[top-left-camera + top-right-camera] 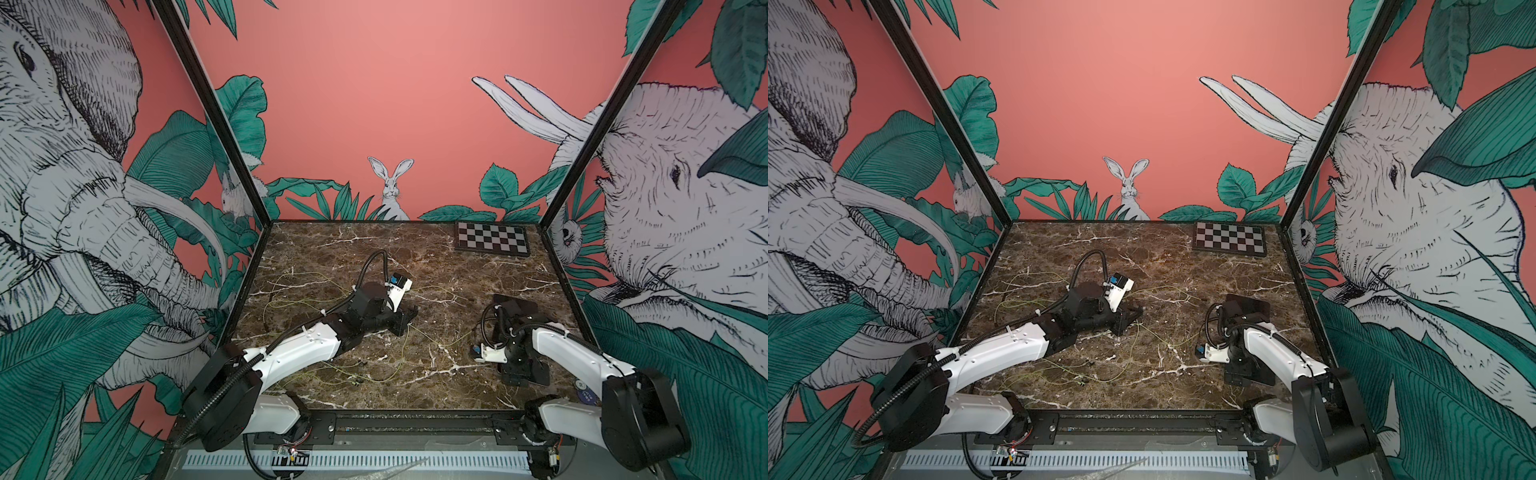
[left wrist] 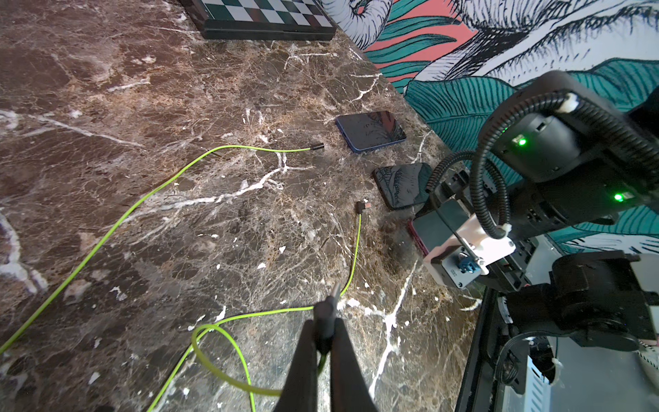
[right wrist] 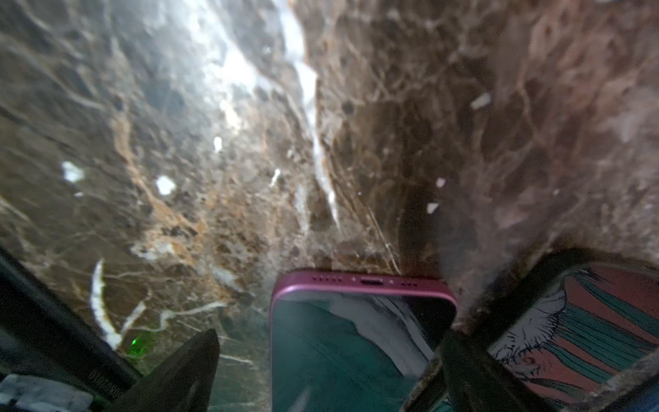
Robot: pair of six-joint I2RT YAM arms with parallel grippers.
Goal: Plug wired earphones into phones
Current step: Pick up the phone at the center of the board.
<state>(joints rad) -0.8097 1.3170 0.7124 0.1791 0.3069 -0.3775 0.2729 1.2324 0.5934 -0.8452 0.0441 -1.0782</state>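
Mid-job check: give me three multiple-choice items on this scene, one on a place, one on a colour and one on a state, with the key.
1. Where does the checkerboard plate lie?
A. far right corner of the table
B. near left corner
C. under the left arm

2. What colour is the rim of the phone between the right gripper's jaws?
A. blue
B. pink
C. white

3. How is the left gripper?
A. open above a phone
B. shut on an earphone plug
C. shut on nothing

Key:
1 A: in both top views it lies against the back wall on the right.
2 B: the right wrist view shows a pink rim around the dark screen.
3 B: the left wrist view shows it clamped on the dark plug.
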